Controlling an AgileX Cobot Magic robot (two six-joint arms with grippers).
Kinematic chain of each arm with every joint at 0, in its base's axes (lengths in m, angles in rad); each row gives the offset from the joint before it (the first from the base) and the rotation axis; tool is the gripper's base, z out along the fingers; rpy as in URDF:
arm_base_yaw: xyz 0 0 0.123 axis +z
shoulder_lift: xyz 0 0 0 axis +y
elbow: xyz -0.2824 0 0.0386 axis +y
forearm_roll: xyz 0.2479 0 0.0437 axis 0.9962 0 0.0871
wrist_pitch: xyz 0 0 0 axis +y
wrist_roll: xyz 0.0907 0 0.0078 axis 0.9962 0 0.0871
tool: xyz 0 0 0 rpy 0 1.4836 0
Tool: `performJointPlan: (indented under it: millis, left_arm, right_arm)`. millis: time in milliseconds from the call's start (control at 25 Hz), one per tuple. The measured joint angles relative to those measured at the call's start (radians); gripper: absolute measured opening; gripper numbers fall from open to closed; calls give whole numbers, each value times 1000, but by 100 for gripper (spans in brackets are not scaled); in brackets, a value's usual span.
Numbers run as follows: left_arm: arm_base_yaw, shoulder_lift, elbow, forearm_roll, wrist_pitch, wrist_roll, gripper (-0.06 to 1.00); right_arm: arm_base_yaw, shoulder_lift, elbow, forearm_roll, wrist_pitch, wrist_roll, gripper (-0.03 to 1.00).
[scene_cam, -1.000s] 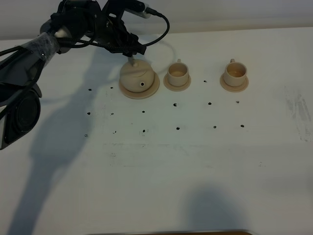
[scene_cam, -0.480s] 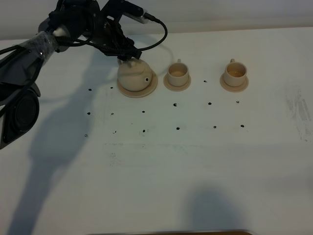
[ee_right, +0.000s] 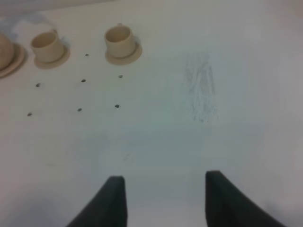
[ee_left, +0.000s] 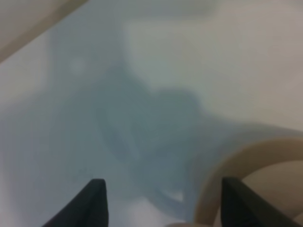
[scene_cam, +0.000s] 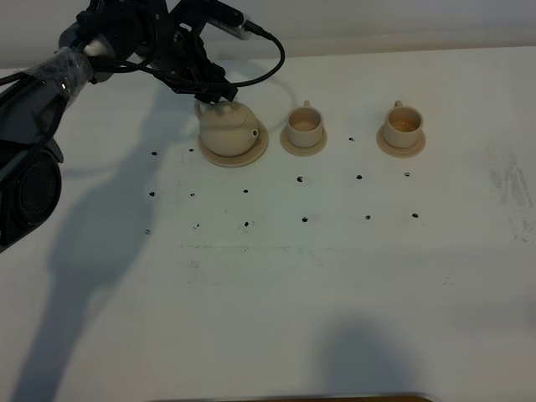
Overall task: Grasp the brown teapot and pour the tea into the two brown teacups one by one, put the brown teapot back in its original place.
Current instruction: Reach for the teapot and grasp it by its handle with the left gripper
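Note:
The brown teapot (scene_cam: 228, 130) stands upright on its wide saucer, the original place (scene_cam: 248, 154), at the back left of the table. My left gripper (scene_cam: 211, 87) hovers just behind the teapot's handle, open and holding nothing. In the left wrist view its dark fingertips (ee_left: 95, 203) stand wide apart over shadowed table, and the saucer's rim (ee_left: 246, 158) curves by one finger. The two brown teacups (scene_cam: 304, 125) (scene_cam: 403, 124) sit on their small saucers to the teapot's right, tea showing inside. My right gripper (ee_right: 165, 201) is open over bare table, far from the cups (ee_right: 47, 46) (ee_right: 119, 40).
Small dark dots (scene_cam: 301, 179) speckle the white table in front of the tea set. A scuffed grey patch (scene_cam: 511, 188) marks the right side. The left arm's cable (scene_cam: 272, 50) loops behind the teapot. The left arm's shadow falls across the front left.
The left gripper has edged a little to the left. The teapot has settled a little to the left, on its saucer.

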Motion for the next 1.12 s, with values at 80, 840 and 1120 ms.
performJointPlan:
  millis: [80,840,1120]
  left_arm:
    - [0,0,0,2,2,0,50]
    - [29,0,0,45,10,1,50]
    - [30,0,0,53,50,0,50]
  right_arm:
    - [0,0,0,0,0,0,38]
    - [0,0,0,1,0,0,25]
    - [0,0,0,1,0,0,23]
